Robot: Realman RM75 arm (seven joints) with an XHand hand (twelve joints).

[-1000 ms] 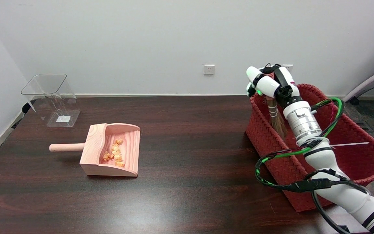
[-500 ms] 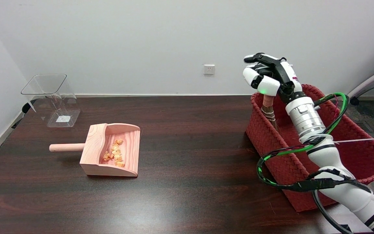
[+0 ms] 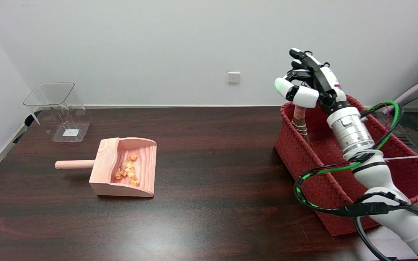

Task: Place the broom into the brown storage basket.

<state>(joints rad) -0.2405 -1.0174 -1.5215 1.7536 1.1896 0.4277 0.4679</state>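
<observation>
The small broom point(image 3: 300, 121) stands inside the reddish-brown woven basket point(image 3: 305, 159) at the table's right, leaning against its far left corner; its pale wooden handle and white-bound bristles show above the rim. My right hand point(image 3: 308, 85) hovers just above the handle's top with its fingers spread apart and nothing in them. The lower bristles are hidden by the basket wall.
A wooden dustpan point(image 3: 123, 167) with orange scraps lies left of centre, handle pointing left. A clear plastic bin point(image 3: 58, 110) stands at the far left. Green and black cables point(image 3: 325, 174) loop from my arm over the basket's near side.
My hand let go of the broom handle, spread its fingers and rose up and to the right. The broom dropped lower into the basket and now leans in its corner.
</observation>
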